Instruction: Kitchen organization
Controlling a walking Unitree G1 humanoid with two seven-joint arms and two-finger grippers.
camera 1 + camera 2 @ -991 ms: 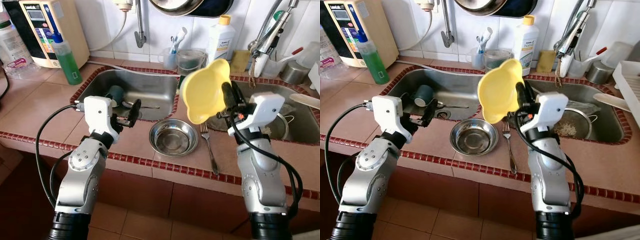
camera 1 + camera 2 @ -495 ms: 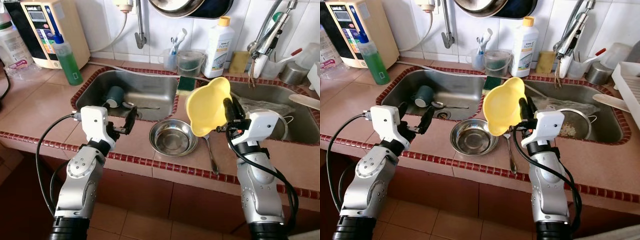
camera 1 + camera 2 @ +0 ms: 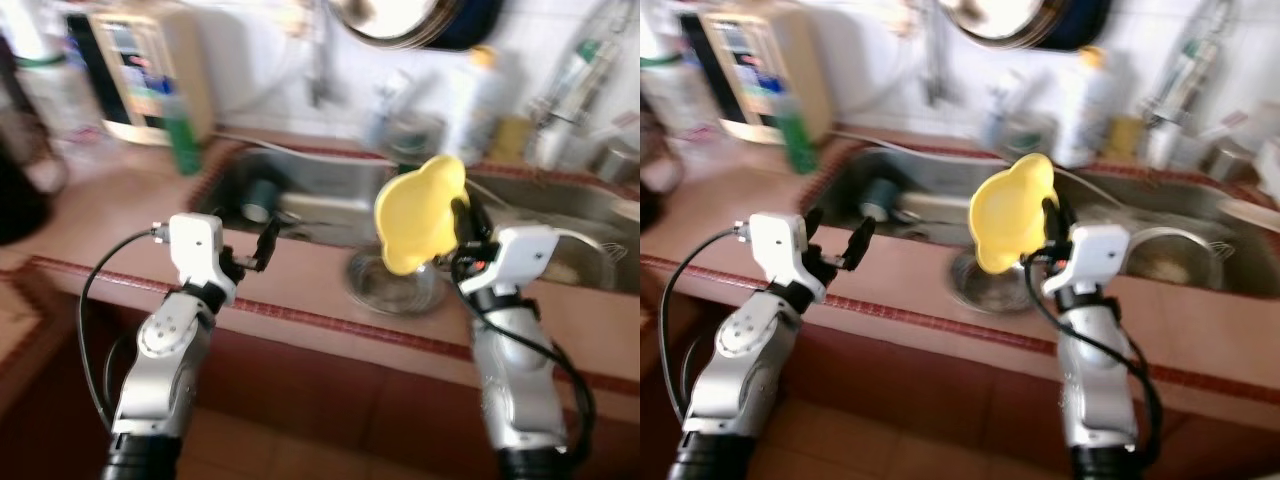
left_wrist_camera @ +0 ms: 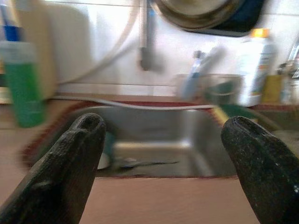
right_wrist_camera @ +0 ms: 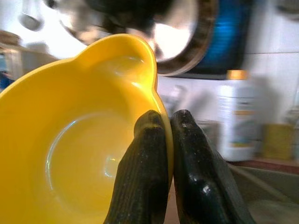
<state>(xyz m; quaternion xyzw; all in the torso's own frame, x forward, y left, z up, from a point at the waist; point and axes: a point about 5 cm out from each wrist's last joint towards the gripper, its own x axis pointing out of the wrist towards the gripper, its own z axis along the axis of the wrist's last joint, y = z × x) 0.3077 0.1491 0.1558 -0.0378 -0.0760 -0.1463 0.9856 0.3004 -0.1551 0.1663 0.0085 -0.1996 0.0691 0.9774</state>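
Observation:
My right gripper (image 3: 459, 222) is shut on the rim of a yellow bowl (image 3: 416, 213), held up on edge above the counter in front of the sinks; the right wrist view has both fingers (image 5: 149, 154) pinching the bowl's rim (image 5: 70, 154). A steel bowl (image 3: 392, 283) lies on the counter just below and behind it. My left gripper (image 3: 262, 246) is open with nothing in it, over the counter's front edge before the left sink (image 3: 300, 195). A dark mug (image 3: 257, 196) lies in that sink. Both eye views are blurred.
A green bottle (image 3: 182, 127) and a beige appliance (image 3: 140, 70) stand at the back left. A white bottle (image 3: 478, 95), a cup of brushes and the tap line the back wall. The right sink (image 3: 590, 215) holds dishes. The red-tiled counter edge (image 3: 300, 315) runs across below both grippers.
The whole picture has shifted right and blurred, so the camera has moved. The right gripper still holds the yellow bowl, slightly lower than a second ago. The left gripper stays open.

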